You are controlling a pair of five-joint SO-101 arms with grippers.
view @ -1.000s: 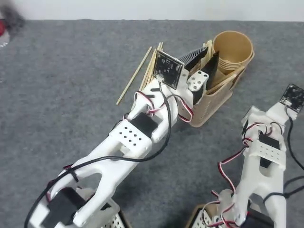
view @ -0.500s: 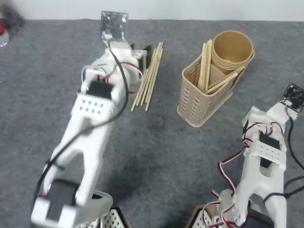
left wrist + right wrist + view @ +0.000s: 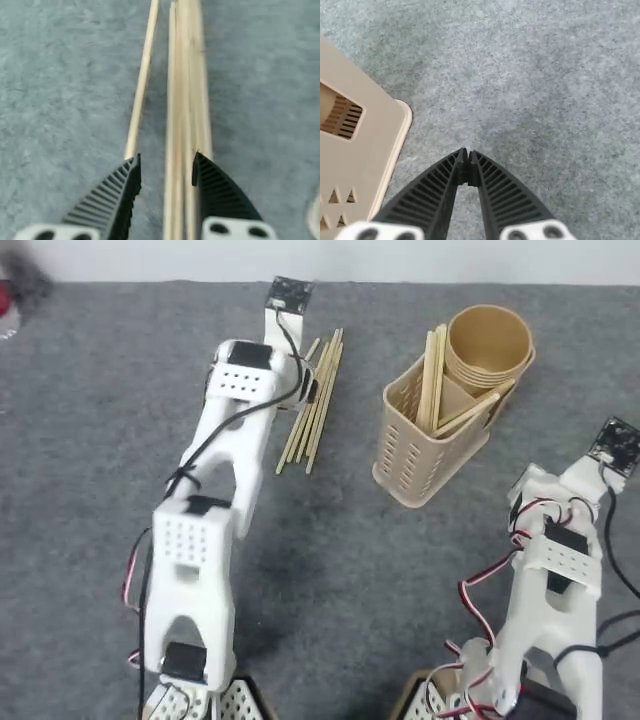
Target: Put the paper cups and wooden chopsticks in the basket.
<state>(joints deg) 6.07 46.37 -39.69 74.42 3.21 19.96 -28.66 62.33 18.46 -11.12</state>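
Scanning for print: nothing to read anywhere. No lettering or numbers legible on the basket [image 3: 420, 455], on the paper cups [image 3: 490, 340], or on the wooden chopsticks [image 3: 315, 405].
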